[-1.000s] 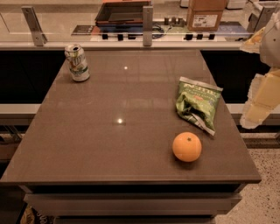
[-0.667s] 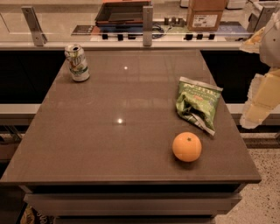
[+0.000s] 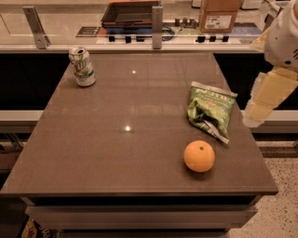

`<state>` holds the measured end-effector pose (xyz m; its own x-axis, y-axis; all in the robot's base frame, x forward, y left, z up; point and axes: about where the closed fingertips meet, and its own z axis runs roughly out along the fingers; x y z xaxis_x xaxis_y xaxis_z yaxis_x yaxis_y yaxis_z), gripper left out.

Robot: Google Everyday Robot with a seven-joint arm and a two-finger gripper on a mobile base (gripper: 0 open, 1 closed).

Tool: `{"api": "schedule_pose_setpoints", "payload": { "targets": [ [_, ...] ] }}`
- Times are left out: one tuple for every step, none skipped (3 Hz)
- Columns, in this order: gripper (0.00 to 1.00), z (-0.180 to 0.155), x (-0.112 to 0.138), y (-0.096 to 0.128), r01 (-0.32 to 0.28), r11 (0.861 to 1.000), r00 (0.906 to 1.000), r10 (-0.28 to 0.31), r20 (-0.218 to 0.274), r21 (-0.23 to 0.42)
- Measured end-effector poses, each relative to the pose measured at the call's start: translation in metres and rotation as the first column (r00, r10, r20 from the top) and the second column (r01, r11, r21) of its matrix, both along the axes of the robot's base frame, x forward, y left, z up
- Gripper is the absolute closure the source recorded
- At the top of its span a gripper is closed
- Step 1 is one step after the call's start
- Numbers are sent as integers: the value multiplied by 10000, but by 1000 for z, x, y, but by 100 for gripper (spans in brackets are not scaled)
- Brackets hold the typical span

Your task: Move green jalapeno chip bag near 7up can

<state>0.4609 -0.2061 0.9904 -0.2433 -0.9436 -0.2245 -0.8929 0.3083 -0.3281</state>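
The green jalapeno chip bag (image 3: 209, 110) lies flat on the right side of the brown table (image 3: 130, 153), its white top edge facing the back and a silvery torn corner facing the front. The 7up can (image 3: 82, 66), white and green with a silver top, stands upright at the table's back left corner, far from the bag. My gripper (image 3: 253, 117) hangs off the table's right edge, just right of the bag and well above table height, touching nothing.
A round orange fruit (image 3: 199, 156) sits in front of the bag near the table's front right. A counter behind the table holds metal posts (image 3: 157, 27), a dark tray (image 3: 131, 13) and a cardboard box (image 3: 219, 15).
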Motion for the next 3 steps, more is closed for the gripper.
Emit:
{"api": "schedule_pose_setpoints", "payload": {
  "targets": [
    [0, -13, 26, 9, 525, 9973, 9986, -522, -76, 504],
    [0, -28, 48, 16, 1162, 9858, 9931, -1137, -273, 1215],
    [0, -48, 62, 19, 2093, 9592, 9777, -2022, -566, 1901]
  ]
}}
